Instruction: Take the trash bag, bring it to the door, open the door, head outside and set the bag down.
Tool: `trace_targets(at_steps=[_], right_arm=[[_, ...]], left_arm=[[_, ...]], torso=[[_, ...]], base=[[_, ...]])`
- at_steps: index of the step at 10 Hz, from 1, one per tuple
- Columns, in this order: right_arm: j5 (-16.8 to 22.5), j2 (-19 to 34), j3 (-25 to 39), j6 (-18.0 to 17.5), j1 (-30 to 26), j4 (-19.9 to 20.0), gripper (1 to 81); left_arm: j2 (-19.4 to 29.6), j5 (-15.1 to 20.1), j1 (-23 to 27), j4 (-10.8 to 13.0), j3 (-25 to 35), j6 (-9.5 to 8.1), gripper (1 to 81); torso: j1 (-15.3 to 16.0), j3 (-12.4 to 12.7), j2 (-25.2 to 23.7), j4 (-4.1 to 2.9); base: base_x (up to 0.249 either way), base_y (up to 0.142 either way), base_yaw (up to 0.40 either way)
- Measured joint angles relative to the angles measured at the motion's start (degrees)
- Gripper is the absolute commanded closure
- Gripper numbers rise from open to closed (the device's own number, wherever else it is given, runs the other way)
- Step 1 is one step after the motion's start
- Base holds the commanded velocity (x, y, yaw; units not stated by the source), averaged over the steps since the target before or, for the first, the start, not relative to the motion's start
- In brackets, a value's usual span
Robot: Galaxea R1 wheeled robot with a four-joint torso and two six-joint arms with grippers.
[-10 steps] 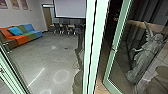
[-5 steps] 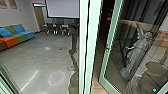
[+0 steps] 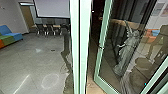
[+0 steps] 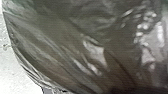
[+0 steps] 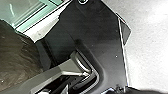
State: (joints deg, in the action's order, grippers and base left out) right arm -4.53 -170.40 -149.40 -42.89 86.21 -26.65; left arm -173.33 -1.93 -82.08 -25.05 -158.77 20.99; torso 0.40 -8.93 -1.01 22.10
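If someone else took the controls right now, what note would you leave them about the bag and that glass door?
Left gripper and right gripper: can't tell whether open or shut.
Bag: the dark trash bag is close to the left wrist camera, and is also visible from the right wrist.
Door: the green-framed glass door seems to stand open at an angle.
Done: pickup, apparently.
Left: putting the bag down outside; whether the robot is through the doorway is unclear.

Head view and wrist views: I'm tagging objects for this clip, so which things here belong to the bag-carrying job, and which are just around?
Part of the job:
- trash bag, dark and shiny
- green-framed glass door

Just around:
- winged statue, seen through the glass
- colorful sofa
- chairs
- white screen
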Motion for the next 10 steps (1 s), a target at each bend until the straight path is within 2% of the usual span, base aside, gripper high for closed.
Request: trace_targets(at_steps=[10], right_arm=[[-0.1, -0.2, 0.0, 0.0, 0.0, 0.0, 1.0]], left_arm=[[0.0, 0.4, 0.0, 0.0, 0.0, 0.00, 81.1]], torso=[[0.0, 0.0, 0.0, 0.00]], base=[[0.000, 0.000, -0.200]])
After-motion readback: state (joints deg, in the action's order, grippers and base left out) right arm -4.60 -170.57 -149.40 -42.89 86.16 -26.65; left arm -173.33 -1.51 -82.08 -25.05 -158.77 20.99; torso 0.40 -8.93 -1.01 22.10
